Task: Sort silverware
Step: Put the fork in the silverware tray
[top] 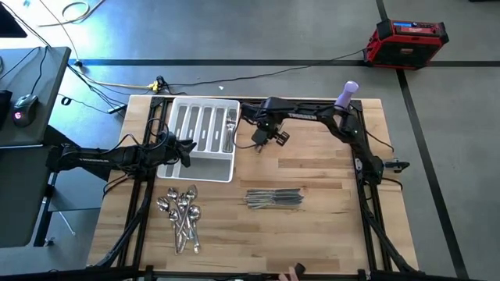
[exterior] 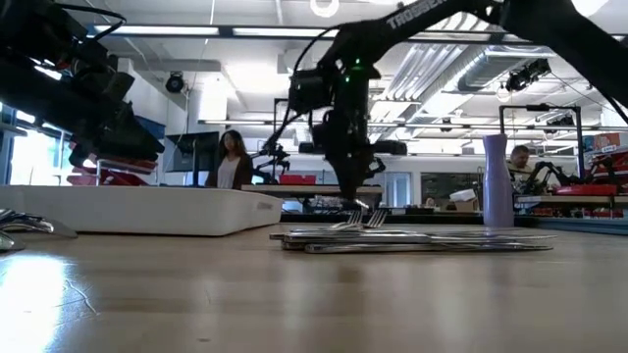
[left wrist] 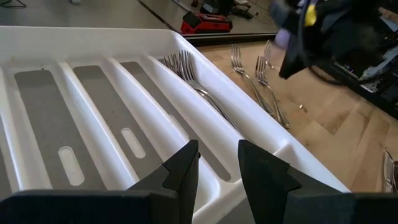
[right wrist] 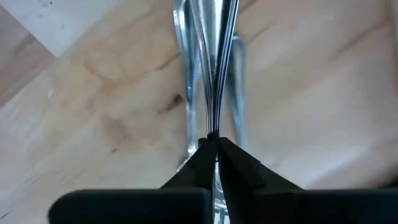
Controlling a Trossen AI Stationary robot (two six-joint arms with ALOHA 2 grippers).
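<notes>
Sorting barely begun: few forks (left wrist: 186, 68) lying in white tray (top: 181, 168) upper centre, spoons (top: 181, 215) and knives (top: 273, 198) waiting below, right gripper (right wrist: 214, 149) pinching a fork (right wrist: 214, 37), left gripper (left wrist: 217, 168) half-open, holding nothing, above the tray.

The dark left arm reaches in from the left edge of the overhead frame, running level toward the centre, its black two-finger left claw (top: 181, 150) sitting left of middle. In its wrist view the two fingers (left wrist: 183, 171) stand parted with a clear gap. The dark right arm stretches from the right side across the upper middle, elbow bent, wrist pointing down. Its black right claw (top: 261, 142) hangs just above centre, fingertips (right wrist: 202, 158) pinched tight together on a thin silver metal fork (right wrist: 214, 37).
</notes>
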